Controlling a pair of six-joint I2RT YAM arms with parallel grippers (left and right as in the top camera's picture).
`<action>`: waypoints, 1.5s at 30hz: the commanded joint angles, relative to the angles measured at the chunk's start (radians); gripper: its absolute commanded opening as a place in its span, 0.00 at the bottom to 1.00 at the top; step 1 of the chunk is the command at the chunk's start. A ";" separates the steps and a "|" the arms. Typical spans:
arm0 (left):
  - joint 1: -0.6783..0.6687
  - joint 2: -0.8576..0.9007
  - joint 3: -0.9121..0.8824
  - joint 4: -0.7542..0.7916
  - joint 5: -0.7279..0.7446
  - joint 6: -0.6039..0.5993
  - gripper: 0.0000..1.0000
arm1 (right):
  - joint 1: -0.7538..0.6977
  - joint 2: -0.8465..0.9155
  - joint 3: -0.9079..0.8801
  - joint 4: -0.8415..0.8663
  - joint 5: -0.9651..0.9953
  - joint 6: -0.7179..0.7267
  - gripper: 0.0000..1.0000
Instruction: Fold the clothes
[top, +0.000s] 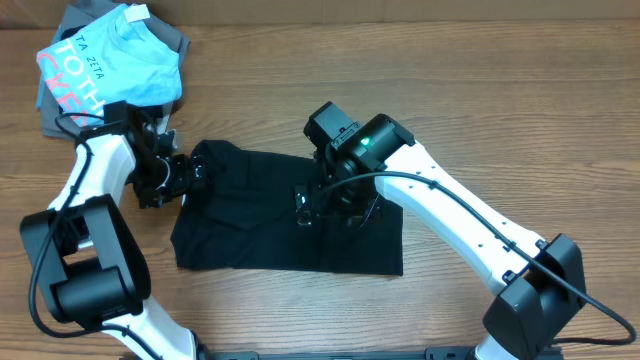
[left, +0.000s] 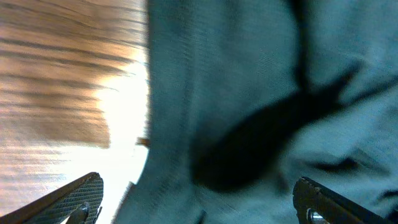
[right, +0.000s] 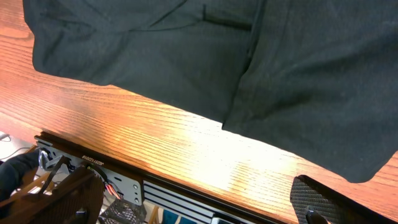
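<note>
The black shirt (top: 255, 235) lies spread on the wooden table, partly folded into a rough rectangle. My left gripper (top: 188, 180) is at the shirt's upper left edge. In the left wrist view its fingers (left: 198, 190) are wide open, with the shirt's fabric (left: 249, 74) close beneath and between them, not clamped. My right gripper (top: 330, 205) hovers over the middle of the shirt. In the right wrist view its fingers (right: 196, 190) are open and empty, with the shirt (right: 186, 62) and its front hem lying flat on the table. The white neck tag is not visible.
A light blue tee with pink and white lettering (top: 110, 60) lies on grey folded garments (top: 172, 35) at the back left corner, close behind my left arm. The table's front edge with a black metal rail (right: 130, 186) shows in the right wrist view.
</note>
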 joint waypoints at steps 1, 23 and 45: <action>0.039 0.011 0.000 0.013 0.046 0.048 1.00 | 0.005 -0.016 0.019 0.004 0.000 -0.005 1.00; 0.026 0.143 0.000 -0.007 0.179 0.213 1.00 | 0.005 -0.016 0.019 0.013 0.000 -0.002 1.00; -0.018 0.142 0.170 -0.186 -0.106 -0.062 0.04 | 0.005 -0.016 0.004 0.043 0.079 -0.001 1.00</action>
